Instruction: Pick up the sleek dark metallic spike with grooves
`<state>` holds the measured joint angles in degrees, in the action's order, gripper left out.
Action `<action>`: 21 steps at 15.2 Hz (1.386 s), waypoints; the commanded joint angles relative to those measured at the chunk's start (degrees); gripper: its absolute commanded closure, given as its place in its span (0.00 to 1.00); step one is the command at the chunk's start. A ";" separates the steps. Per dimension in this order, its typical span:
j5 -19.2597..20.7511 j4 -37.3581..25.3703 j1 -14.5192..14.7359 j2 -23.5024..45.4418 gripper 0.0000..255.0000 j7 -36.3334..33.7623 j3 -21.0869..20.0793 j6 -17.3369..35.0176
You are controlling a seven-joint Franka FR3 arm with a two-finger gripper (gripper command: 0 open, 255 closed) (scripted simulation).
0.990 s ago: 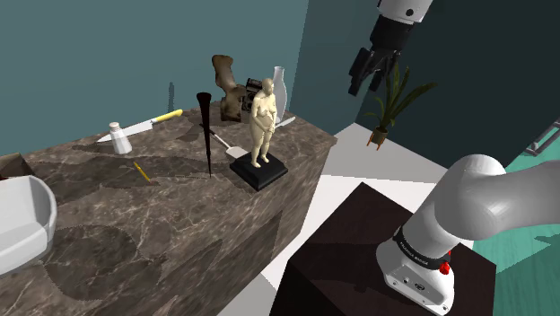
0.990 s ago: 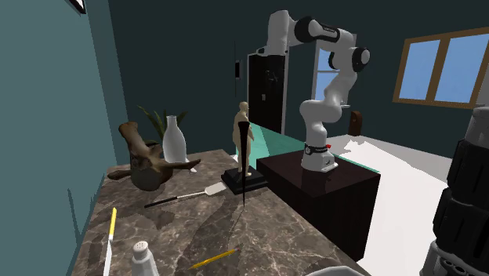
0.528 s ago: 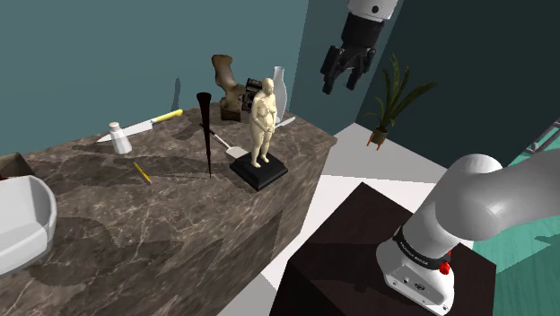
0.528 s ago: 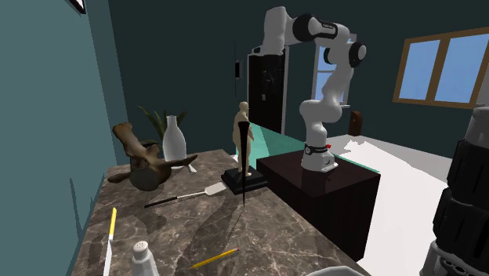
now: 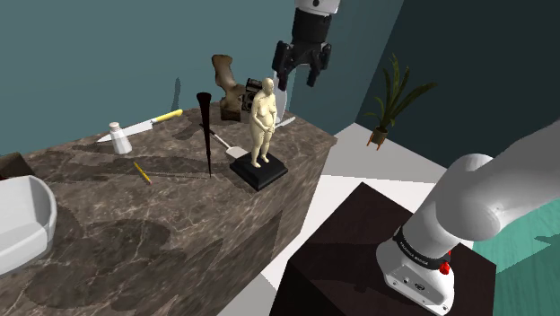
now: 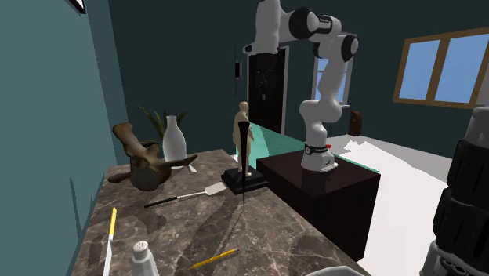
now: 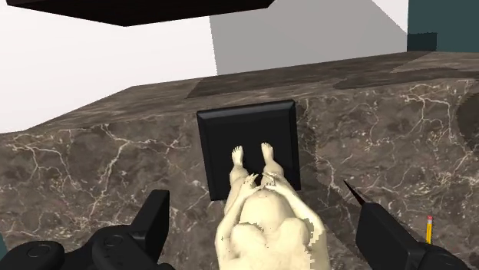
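Approach step: gripper [image 5: 299, 79] open, empty, high above figurine [image 5: 263, 121]. Dark spike [image 5: 206, 135] upright on marble counter [image 5: 179, 224], just beside figurine, toward shoulder view's left. Next, prob.: shift over spike, descend, clamp w/o tipping it.

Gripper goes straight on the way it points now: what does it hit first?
Probably the tan figurine, head first. The wrist view shows it centred between the fingers of the open gripper. The dark spike stands off to one side, out of that line. Gap hard to judge.
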<state>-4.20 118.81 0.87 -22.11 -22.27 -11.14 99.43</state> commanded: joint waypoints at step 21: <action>11.51 -46.38 7.95 44.33 0.00 -20.50 -8.42 -5.95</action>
<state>7.24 71.87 8.82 22.04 -42.69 -19.58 92.71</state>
